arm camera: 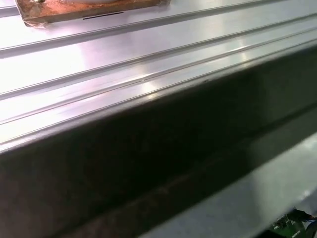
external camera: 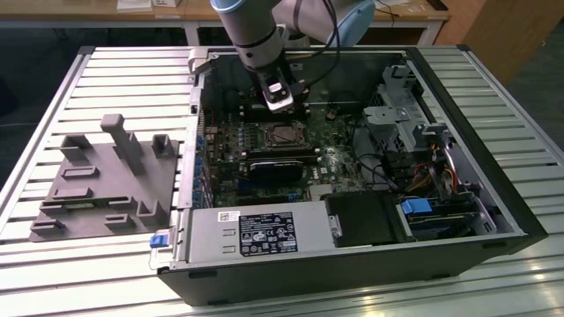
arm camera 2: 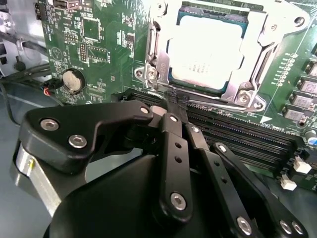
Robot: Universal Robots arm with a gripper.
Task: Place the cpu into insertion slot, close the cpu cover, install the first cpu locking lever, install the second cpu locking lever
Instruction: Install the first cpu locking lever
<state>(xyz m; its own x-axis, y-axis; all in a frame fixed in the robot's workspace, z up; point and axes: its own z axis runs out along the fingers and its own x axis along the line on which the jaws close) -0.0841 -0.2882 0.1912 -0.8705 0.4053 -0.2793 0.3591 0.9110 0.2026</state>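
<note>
Slatted metal table (external camera: pixel 520 284) fills the near edge of the exterior view and bears an open black computer case (external camera: pixel 352 271). Inside the case lies a green circuit board (arm camera 2: pixel 99 44). Over the board hangs the arm's black gripper (arm camera 2: pixel 174 101), its fingers pressed together with nothing between them and its tips just beside the insertion slot (external camera: pixel 280 134). The cpu cover (arm camera 2: pixel 258 57) lies flat over the slot. The cpu (arm camera 2: pixel 205 49) sits inside, its silver top showing through the cut-out.
</note>
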